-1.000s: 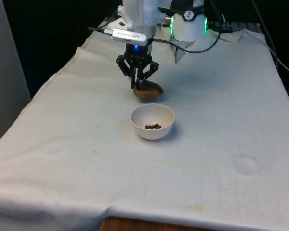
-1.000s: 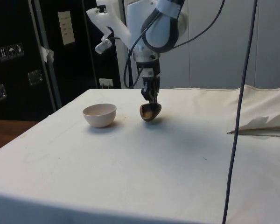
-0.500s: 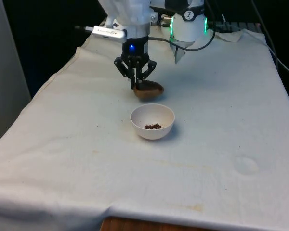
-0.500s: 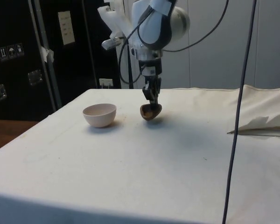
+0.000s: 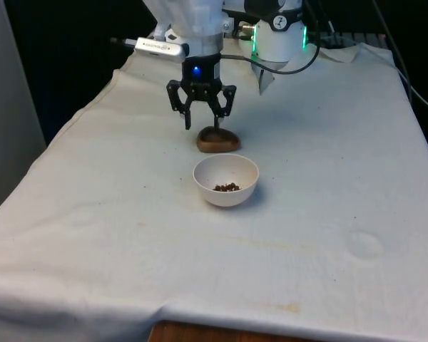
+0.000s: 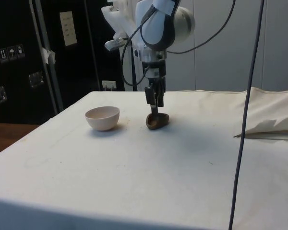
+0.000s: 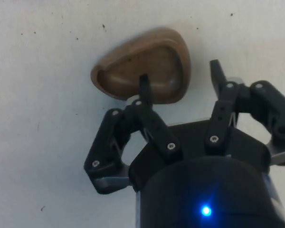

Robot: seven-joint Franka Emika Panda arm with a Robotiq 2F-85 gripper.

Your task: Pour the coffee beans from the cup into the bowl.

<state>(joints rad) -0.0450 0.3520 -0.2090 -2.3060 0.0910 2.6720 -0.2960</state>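
Observation:
A small brown wooden cup (image 5: pixel 217 140) rests on the white cloth just behind the white bowl (image 5: pixel 226 199). The cup (image 7: pixel 133 71) is hollow side up and looks empty in the wrist view. A little heap of coffee beans (image 5: pixel 227 187) lies in the bowl's bottom. My gripper (image 5: pixel 202 122) hangs directly over the cup and stands open. In the wrist view its jaws (image 7: pixel 179 71) straddle the cup's rim, one finger over the hollow and one outside. From the side, the gripper (image 6: pixel 155 108) points straight down at the cup (image 6: pixel 157 120), with the bowl (image 6: pixel 102 118) beside it.
A folded cloth (image 6: pixel 271 125) lies at the table's far end. A black cable (image 6: pixel 245 115) hangs down in the side view's foreground. The table's front edge (image 5: pixel 221 324) shows in the front view.
The jaws were shut on the tilted cup's rim and have now opened. The cup has dropped level onto the cloth. The gripper has stayed over it.

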